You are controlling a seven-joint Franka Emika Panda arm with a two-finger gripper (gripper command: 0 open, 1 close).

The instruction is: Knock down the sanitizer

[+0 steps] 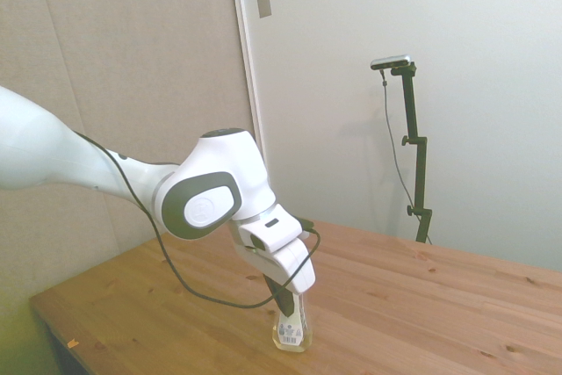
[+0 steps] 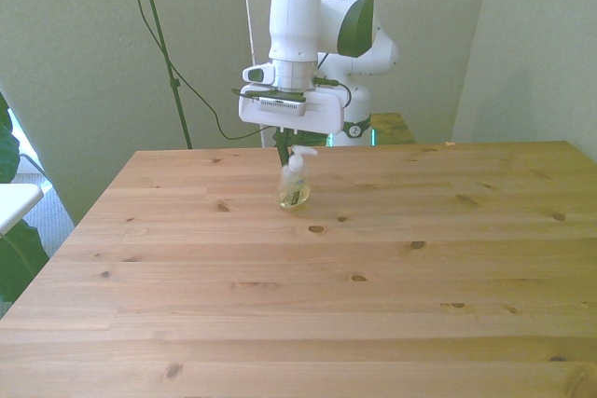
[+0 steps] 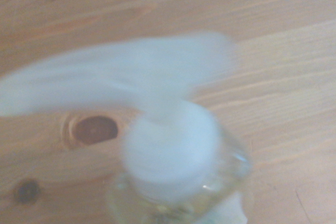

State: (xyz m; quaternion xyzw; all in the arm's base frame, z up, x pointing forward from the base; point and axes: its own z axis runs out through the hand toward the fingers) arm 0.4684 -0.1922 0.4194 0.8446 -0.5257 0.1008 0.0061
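The sanitizer was observed standing upright on the wooden surface, its long axis vertical and its base flat on the boards. In the front view the white pump spout was seen pointing toward the front view's right. The bottle was placed toward the far edge of the surface in the front view, well clear of both side edges; in the side view it stood well in from the near edge.

Contents: yellowish liquid was noted in the lower part of the clear bottle; the upper part appeared empty. A small white-and-blue label was seen on the lower body in the side view.

The claw was found at the bottle's neck, just behind the pump, hanging from the white arm. A dark finger showed below the white hand housing in the side view; in the front view the fingers were partly hidden by the bottle's pump. Whether the fingers were apart or together could not be told, nor whether contact with the bottle was made.

In the wrist view the pump head was recorded as a blurred white shape over the boards, beside a dark knot in the wood.
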